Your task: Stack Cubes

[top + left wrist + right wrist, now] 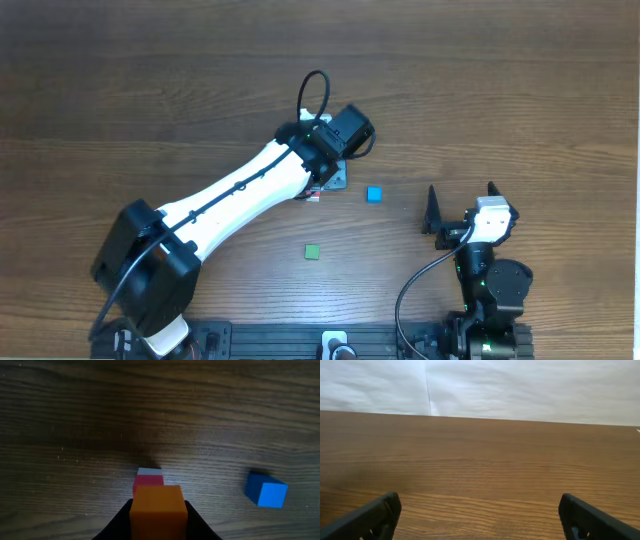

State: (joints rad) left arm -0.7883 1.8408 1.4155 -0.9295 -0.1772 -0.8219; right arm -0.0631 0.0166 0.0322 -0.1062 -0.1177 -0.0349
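Left hand (159,521) clamped on orange cube (159,507), just beside red cube (148,481) near mid-surface (75,420). Blue cube (266,491) and green cube (312,252) lie apart. Right hand (480,517): fingers spread, holding nothing.

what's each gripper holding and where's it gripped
Left gripper holds the orange cube by two opposite side faces. Right gripper is open, empty.

We take this for a robotics lab bench. The left arm (240,190) and right arm (485,270) stand on a black rail (270,335) at the edge of a wood-grain table (120,80). Ahead of the right gripper (480,525), its jaws spread wide, the tabletop ends at a plain white backdrop (520,390), creased like a hung sheet.
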